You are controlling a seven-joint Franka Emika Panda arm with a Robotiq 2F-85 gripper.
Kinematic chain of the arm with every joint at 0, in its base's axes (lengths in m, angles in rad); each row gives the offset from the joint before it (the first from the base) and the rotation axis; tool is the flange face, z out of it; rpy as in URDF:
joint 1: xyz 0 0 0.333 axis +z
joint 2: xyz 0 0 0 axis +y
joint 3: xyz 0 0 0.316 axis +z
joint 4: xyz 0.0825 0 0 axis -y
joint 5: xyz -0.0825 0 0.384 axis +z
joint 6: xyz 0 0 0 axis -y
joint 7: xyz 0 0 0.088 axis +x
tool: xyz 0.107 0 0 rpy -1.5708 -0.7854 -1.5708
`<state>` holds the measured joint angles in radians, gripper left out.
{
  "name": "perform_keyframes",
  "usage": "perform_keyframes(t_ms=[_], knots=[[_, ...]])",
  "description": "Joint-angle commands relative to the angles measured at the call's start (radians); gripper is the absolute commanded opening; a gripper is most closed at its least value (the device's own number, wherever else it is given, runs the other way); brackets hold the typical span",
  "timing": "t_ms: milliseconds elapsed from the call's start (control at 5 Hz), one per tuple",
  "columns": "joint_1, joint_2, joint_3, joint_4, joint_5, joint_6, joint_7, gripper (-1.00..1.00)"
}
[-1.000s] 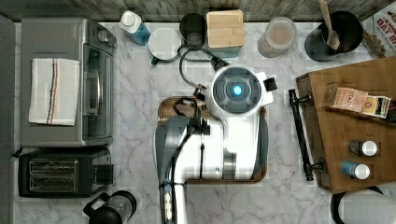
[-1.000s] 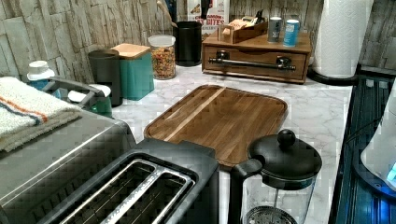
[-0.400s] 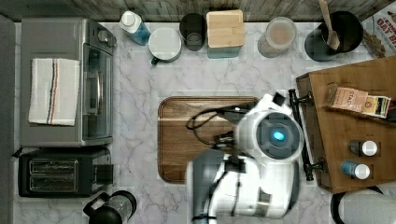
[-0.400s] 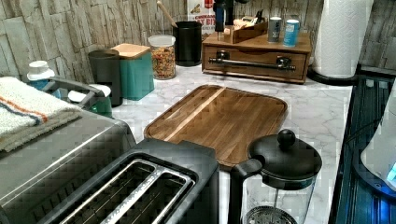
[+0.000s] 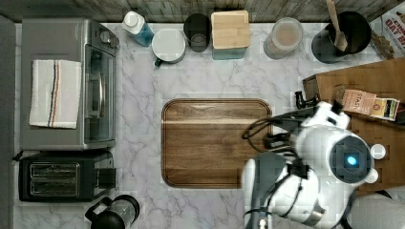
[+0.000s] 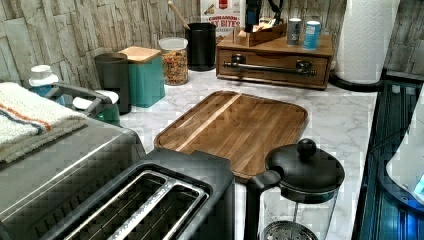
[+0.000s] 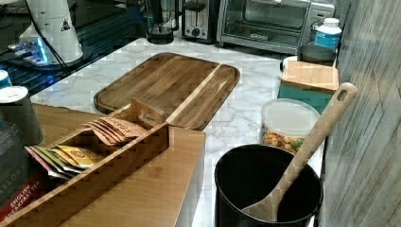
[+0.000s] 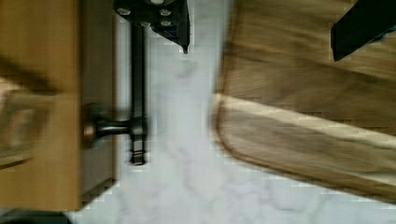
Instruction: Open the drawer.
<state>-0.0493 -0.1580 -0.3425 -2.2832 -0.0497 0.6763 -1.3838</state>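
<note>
The drawer is located in the wooden cabinet at the far end of the bench, beyond the cutting board. It is seen fully closed in the left view, its front flush with the cabinet. The black bar handle is seen in the wrist view, with one finger of the end effector just beside it and the other over the cutting board. The fingers are spread wide; nothing is held. The handle is judged not yet grasped. Grasping and pulling remain.

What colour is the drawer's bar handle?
Black, on the brown wooden drawer; the handle shows best in the left view.
</note>
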Motion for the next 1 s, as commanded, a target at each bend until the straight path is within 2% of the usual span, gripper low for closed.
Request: perform_keyframes(t_ms=[200, 400, 1000], knots=[[-0.027, 0.094, -0.069, 0.024, 0.004, 0.111, -0.24, 1.0], [-0.022, 0.167, -0.102, 0.061, 0.098, 0.154, -0.376, 1.0], [-0.044, 0.238, -0.092, 0.016, 0.263, 0.314, -0.442, 1.0]])
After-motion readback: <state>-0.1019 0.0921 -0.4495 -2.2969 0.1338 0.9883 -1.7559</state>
